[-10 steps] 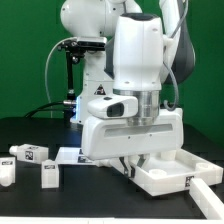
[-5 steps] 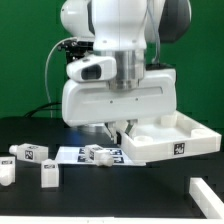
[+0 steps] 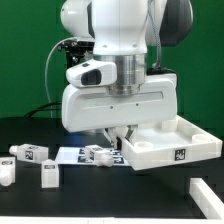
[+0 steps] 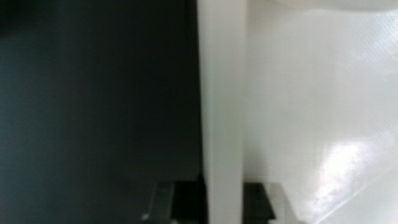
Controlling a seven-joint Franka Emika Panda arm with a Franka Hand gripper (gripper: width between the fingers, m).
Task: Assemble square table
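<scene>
Far to the exterior view's left of the fingers (image 3: 119,134), the outermost leg (image 3: 5,172) lies on the black table (image 3: 120,200), partly cut by the edge of the picture. Near it, a little further back, is the tagged leg (image 3: 30,153), and in front of that one the front leg (image 3: 48,173) stands apart from both. Closer to the fingers, the marker board (image 3: 72,155) lies flat on the table. On it rests the nearest leg (image 3: 98,153), just to the left of the fingers and a bit lower. The fingers hang under the big white hand of the arm (image 3: 120,95) and are clamped on the raised rim of the square tabletop (image 3: 170,140). In the wrist view this rim is a narrow white wall between the two dark fingertips (image 4: 178,198), which press on it from both sides. From the fingers the square tabletop reaches out to the exterior view's right, hollow side up, with a marker tag (image 3: 181,154) on its near wall. It seems lifted off the table, but I cannot tell this for sure. Further right and lower than the fingers, a white bar (image 3: 205,190) lies on the table, apart from the square tabletop.
</scene>
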